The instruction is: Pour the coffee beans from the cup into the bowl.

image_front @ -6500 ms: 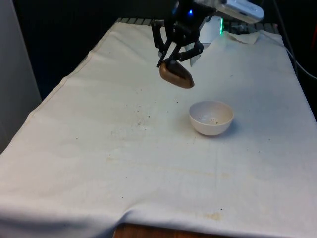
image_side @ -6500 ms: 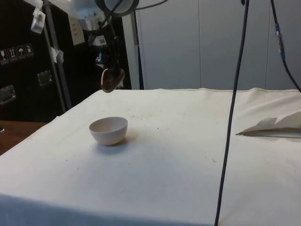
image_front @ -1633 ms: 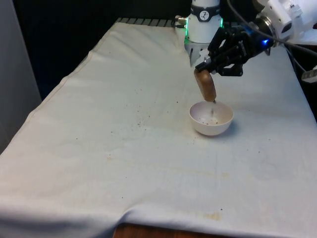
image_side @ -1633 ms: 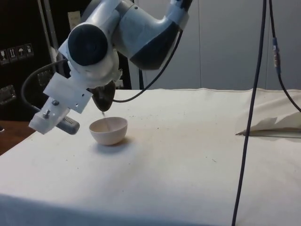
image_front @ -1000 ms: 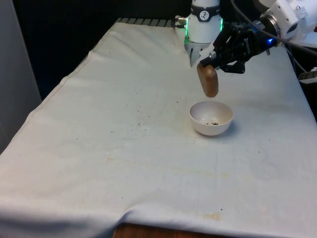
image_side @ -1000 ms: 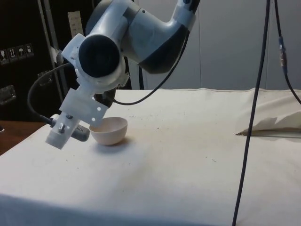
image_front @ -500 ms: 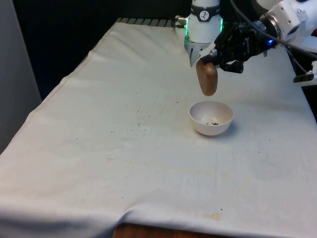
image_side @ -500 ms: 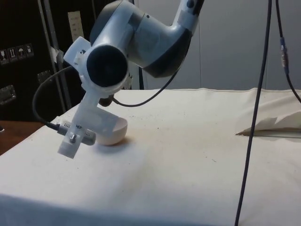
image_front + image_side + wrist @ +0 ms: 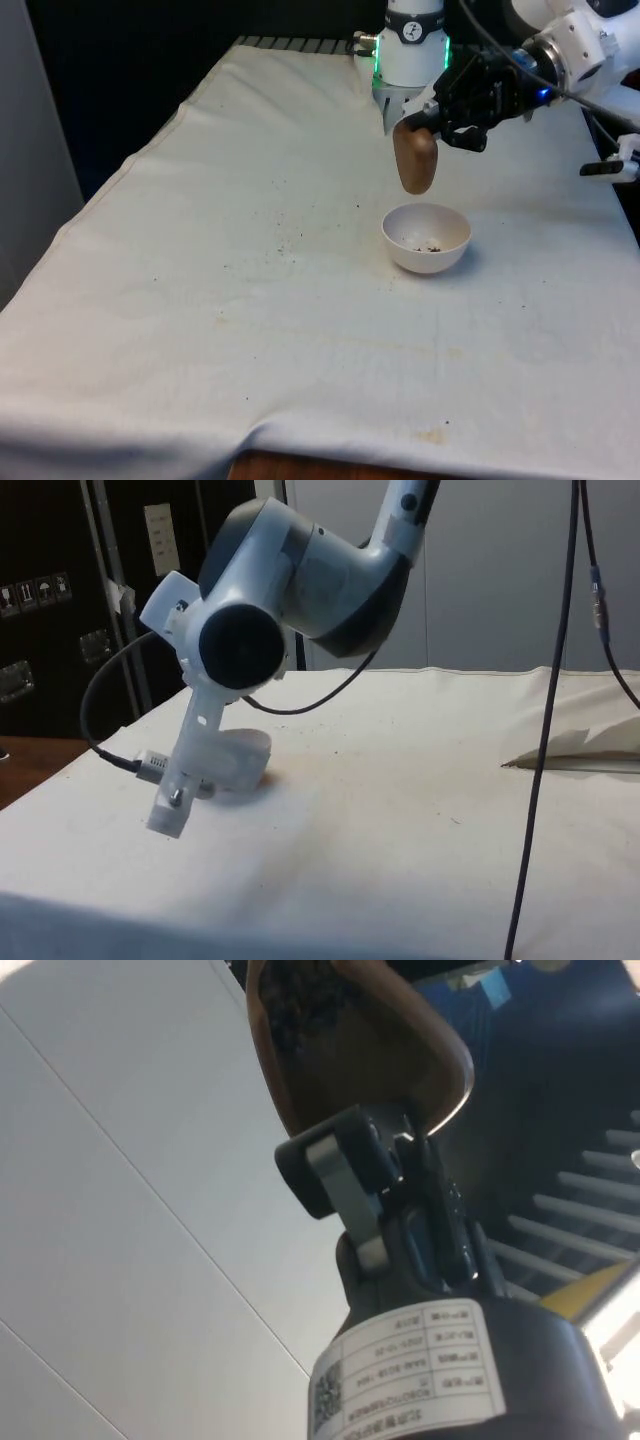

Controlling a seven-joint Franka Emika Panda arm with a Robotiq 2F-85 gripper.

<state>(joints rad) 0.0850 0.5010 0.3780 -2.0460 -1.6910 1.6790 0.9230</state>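
i see the gripper (image 9: 428,118) clamping the brown cup (image 9: 416,160) inverted above the white bowl (image 9: 426,239); clinging coffee beans (image 9: 300,1000) may drop outside if i swing away.

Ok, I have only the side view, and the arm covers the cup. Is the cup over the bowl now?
Observer: Yes. In the front view the brown cup hangs steeply tipped above the white bowl, apart from it.
Operator: Are there beans in the bowl?
Observer: A few dark beans lie at its bottom.
Operator: Is the cup empty?
Observer: Seemingly not. The wrist view shows dark specks inside it.
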